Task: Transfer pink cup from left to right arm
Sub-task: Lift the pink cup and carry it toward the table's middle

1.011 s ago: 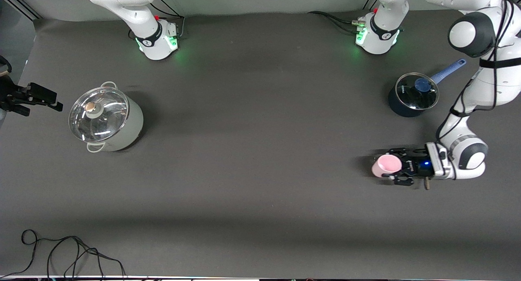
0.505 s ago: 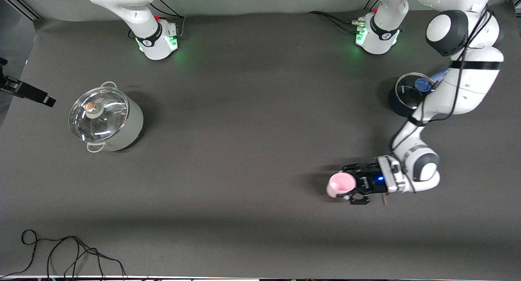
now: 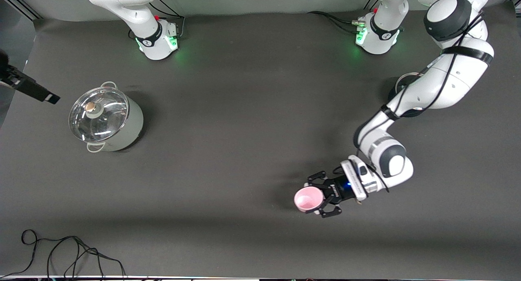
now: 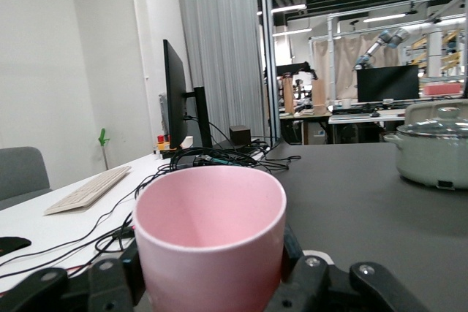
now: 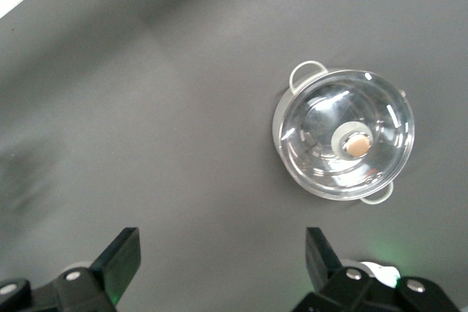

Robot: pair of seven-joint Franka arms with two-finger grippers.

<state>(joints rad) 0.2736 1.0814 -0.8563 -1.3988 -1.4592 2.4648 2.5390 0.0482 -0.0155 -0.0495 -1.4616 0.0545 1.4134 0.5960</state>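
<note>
A plain pale-pink tapered cup, handleless, is clamped upright by the left gripper; the right gripper is spread wide.

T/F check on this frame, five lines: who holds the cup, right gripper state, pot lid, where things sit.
1. The left gripper is shut on the pink cup. True.
2. The pink cup stands on the table mat. False: it is held in the air over the mat, upright, its mouth showing to the front camera from above.
3. The right gripper is open and holds nothing. True.
4. The grey pot has its lid off. False: a glass lid covers it.
5. The grey pot sits toward the left arm's end of the table. False: it sits toward the right arm's end.
</note>
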